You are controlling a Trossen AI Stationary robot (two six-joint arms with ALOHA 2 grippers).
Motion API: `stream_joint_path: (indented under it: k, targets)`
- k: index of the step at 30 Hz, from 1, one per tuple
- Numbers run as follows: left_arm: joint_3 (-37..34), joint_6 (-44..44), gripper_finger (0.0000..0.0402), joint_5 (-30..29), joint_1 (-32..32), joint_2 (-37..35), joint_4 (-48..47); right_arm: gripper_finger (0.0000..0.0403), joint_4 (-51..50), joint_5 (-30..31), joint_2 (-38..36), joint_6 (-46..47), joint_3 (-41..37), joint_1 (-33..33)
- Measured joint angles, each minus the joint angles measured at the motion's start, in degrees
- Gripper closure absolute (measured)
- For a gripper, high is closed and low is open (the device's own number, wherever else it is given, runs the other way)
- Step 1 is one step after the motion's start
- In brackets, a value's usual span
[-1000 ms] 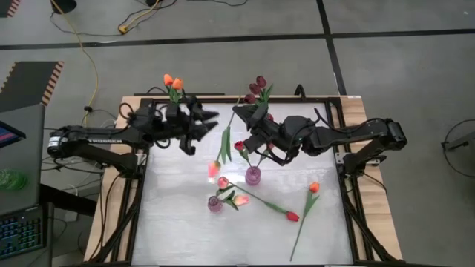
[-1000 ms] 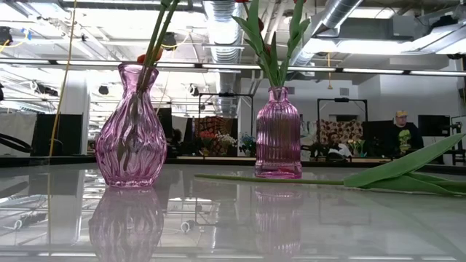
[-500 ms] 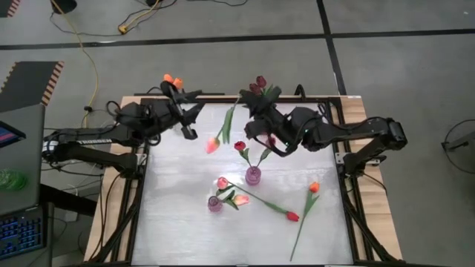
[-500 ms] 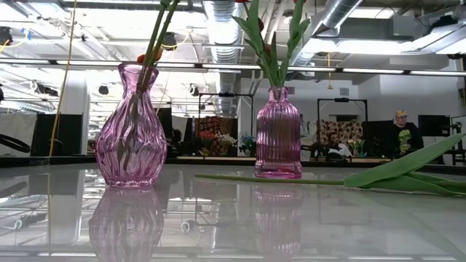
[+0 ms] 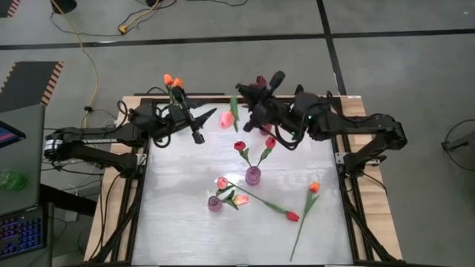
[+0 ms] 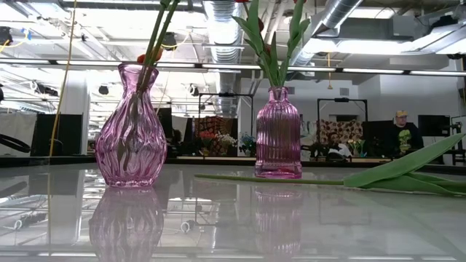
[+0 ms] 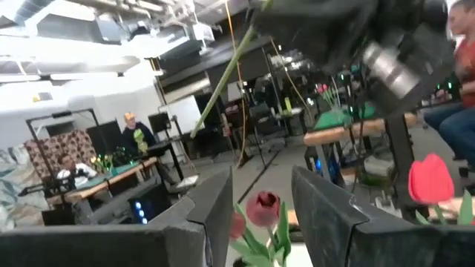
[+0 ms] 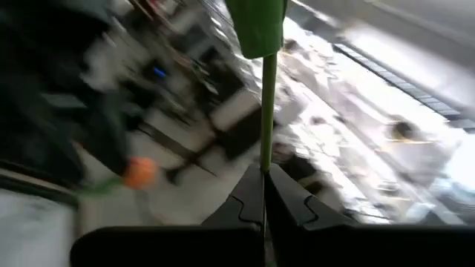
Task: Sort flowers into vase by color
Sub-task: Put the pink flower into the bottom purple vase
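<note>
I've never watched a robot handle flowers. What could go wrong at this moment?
The right gripper pinches only the thin green stem of a pink tulip held up in the air, so the flower might swing or slip out. The open left gripper sits close to that tulip, so the arms might bump. Moving low, the stem could catch the red tulips in the ribbed vase.

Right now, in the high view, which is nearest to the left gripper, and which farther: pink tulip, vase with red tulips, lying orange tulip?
From the left gripper:
1. pink tulip, raised just beside it.
2. vase with red tulips, mid-table.
3. orange tulip, lying on the right.
</note>
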Motion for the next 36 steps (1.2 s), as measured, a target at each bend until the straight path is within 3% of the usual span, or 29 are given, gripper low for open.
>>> stream_joint_path:
  k: [5, 11, 18, 27, 36]
  targets:
    - [0.0, -0.4, 0.0276, 1.9, 0.0, 0.0, 1.6, 0.0374, -8.5, -9.0, 0.0, 13.3, 2.7, -0.9]
    - [0.0, -0.7, 0.0276, 8.1, 0.0, 0.0, 7.7, 0.0374, -11.8, -13.6, 0.0, 21.7, 2.7, -2.9]
    - [0.0, -0.3, 0.0276, 10.2, 0.0, 0.0, 12.9, 0.0374, -13.2, -24.4, 0.0, 34.1, 2.7, -5.6]
    - [0.0, -2.0, 0.0276, 14.1, 0.0, 0.0, 13.0, 0.0374, -12.9, -37.0, 0.5, 39.8, 2.7, -7.7]
    - [0.0, -4.0, 0.0276, 13.9, 0.0, 0.0, 12.6, 0.0374, -12.4, -37.5, 3.9, 39.8, 2.7, -7.7]
